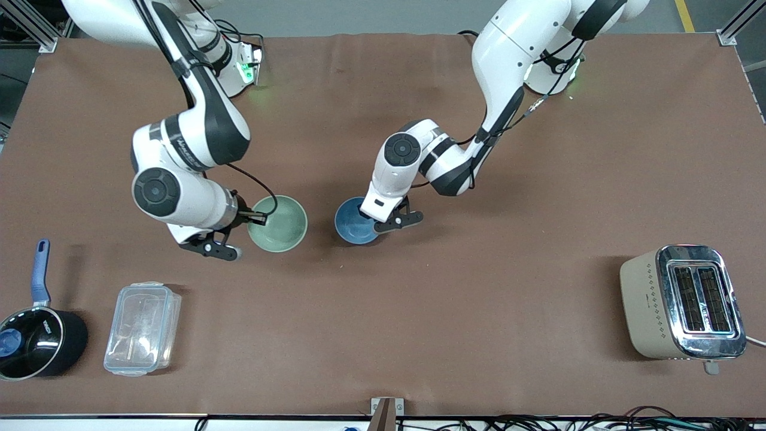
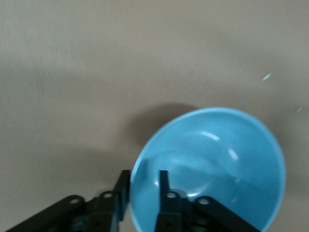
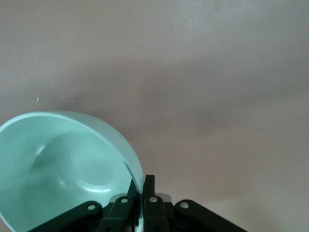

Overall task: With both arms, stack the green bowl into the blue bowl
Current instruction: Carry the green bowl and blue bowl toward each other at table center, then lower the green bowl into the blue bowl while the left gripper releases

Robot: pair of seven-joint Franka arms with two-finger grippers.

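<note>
Right gripper [image 3: 139, 193] pinches green bowl [image 1: 278, 223] rim, bowl mid-table. Left gripper [image 2: 144, 191] fingers spread, straddling blue bowl [image 1: 353, 221] rim with a gap. Bowls side by side, apart, blue toward left arm's end.

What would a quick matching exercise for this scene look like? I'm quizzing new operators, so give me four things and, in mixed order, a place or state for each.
Things:
1. green bowl
2. blue bowl
3. toaster
4. clear container

Places or states:
A. beside the black saucepan
B. alone at the left arm's end of the table
C. rim pinched in the shut right gripper
D. rim between the parted fingers of the left gripper

Pairs: 1-C, 2-D, 3-B, 4-A
</note>
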